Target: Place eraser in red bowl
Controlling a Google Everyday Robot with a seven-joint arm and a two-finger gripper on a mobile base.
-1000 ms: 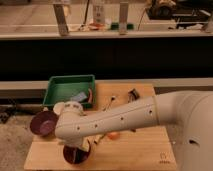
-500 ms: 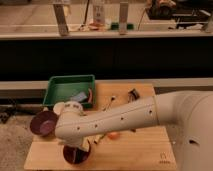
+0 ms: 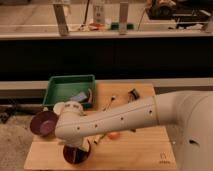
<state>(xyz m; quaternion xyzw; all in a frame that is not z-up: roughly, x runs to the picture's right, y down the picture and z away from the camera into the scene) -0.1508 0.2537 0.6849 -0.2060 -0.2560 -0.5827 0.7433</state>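
Note:
My white arm reaches from the right across the wooden table (image 3: 140, 150) to its front left. The gripper (image 3: 75, 149) hangs down from the wrist, right over or inside a dark red bowl (image 3: 76, 155) at the table's front-left edge. The arm and gripper hide most of the bowl's inside. I cannot make out the eraser: it may be hidden at the gripper or in the bowl.
A second, purple-red bowl (image 3: 43, 123) stands at the left edge. A green tray (image 3: 60, 86) with a few items sits at the back left. Small things lie mid-table: an orange piece (image 3: 114, 135) and a dark object (image 3: 132, 93). A dark shelf wall runs behind.

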